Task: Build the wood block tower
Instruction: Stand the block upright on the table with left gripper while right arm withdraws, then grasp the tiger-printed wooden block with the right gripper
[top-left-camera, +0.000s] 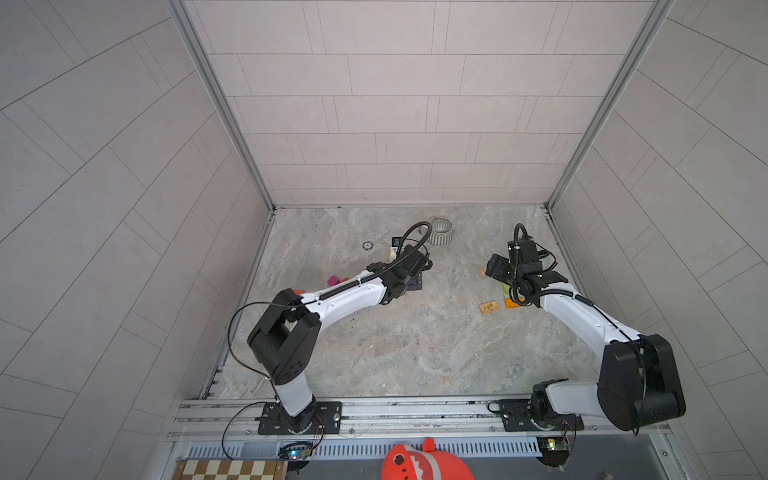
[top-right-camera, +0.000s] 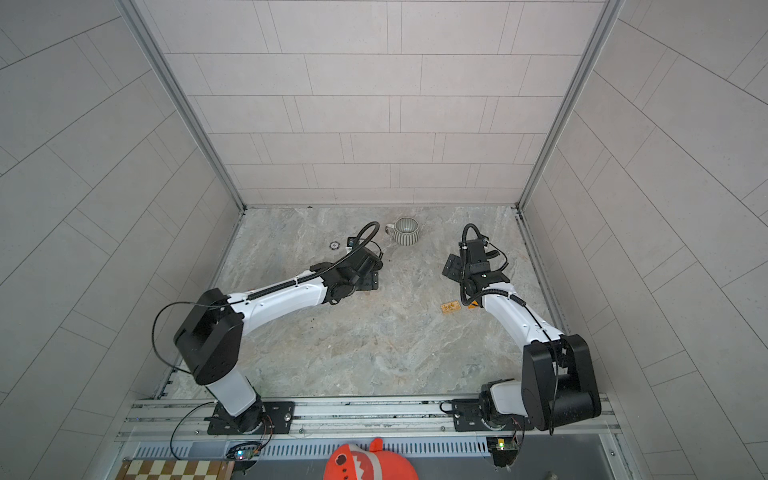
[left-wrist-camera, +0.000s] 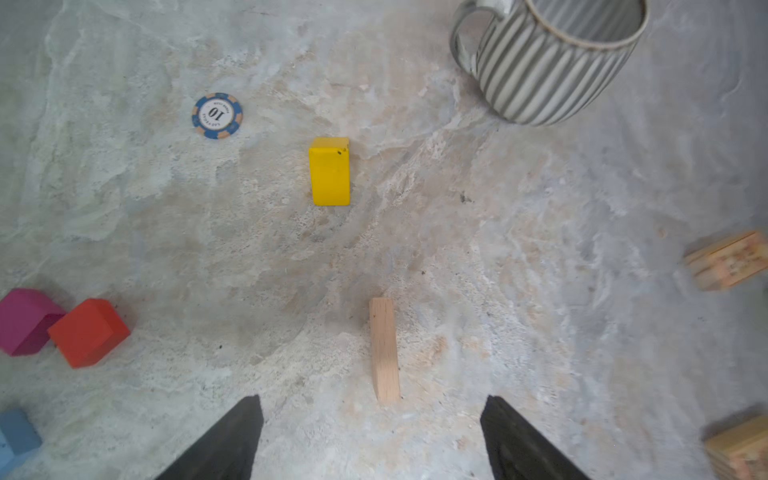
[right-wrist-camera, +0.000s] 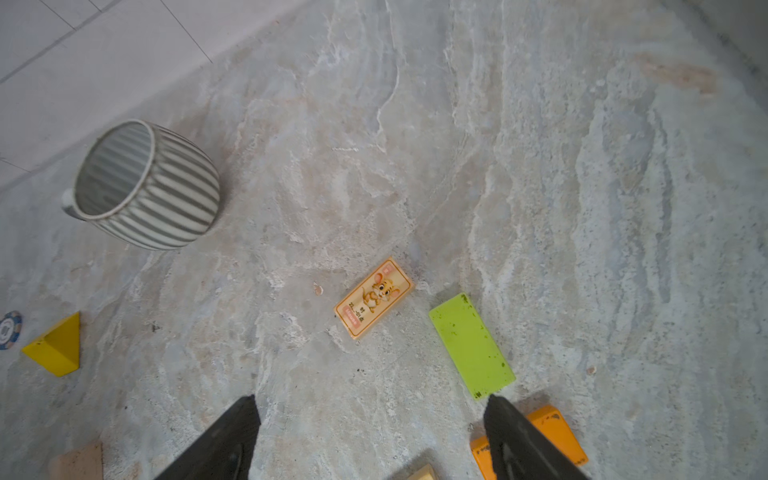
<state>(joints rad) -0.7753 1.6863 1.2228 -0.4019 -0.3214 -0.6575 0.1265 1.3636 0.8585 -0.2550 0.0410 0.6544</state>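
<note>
On the marbled desk a tan printed block lies flat just beside the right arm, and a sliver of an orange block shows at that arm's edge. A striped mug stands near the back wall, a small round disc lies apart to its left, and the left arm stretches toward them.

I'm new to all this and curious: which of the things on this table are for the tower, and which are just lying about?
For the tower: yellow block, plain tan block, red block, magenta block, blue block, green block, orange block, mouse-picture block.
Just lying about: striped mug, poker chip.
</note>
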